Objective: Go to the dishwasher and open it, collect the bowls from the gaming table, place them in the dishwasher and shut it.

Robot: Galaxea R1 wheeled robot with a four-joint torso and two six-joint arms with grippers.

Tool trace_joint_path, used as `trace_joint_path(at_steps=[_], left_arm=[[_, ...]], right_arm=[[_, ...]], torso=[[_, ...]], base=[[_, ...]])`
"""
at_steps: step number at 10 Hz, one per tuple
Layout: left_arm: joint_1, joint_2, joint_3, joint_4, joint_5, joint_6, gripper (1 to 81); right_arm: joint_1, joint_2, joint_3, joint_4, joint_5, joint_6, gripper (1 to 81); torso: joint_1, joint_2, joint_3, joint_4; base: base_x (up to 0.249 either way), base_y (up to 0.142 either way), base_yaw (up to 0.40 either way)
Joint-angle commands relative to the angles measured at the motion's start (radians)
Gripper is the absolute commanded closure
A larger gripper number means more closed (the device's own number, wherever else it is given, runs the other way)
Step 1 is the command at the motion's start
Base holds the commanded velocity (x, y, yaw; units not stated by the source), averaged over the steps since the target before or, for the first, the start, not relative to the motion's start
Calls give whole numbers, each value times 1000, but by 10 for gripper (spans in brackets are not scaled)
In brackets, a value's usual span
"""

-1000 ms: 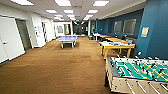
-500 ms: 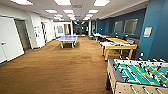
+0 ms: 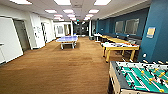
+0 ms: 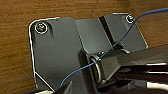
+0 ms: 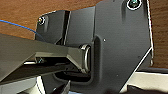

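No dishwasher, bowls or white-topped gaming table can be made out in the head view, which looks down a long carpeted room. In the left wrist view the robot's dark plate (image 4: pixel 57 52) and a thin blue cable (image 4: pixel 110 50) hang over the brown carpet. In the right wrist view the dark plate (image 5: pixel 117 45) and a jointed bar also hang over carpet.
A green-field foosball table (image 3: pixel 140 77) stands close at the right. Beyond it is a yellow-legged table with a pale top (image 3: pixel 119 47), then more yellow tables along the blue wall. A blue ping-pong table (image 3: pixel 67 39) stands mid-room. Brown carpet (image 3: pixel 55 72) stretches ahead, and white walls with doors run along the left.
The whole head picture has shifted only slightly, so the camera has moved a little. Nothing in the room has moved.
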Motion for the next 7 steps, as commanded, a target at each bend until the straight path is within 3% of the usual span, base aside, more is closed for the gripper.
trace_joint_path(at_steps=[1,7], left_arm=[[-51,-4,5,7,40,0,10],[-50,-4,5,2,40,0,10]], right_arm=[[60,-1,-7,10,-51,-1,10],[59,6,-13,7,-49,7,10]], torso=[[0,0,0,0],[0,0,0,0]], base=[[234,0,0],[239,0,0]])
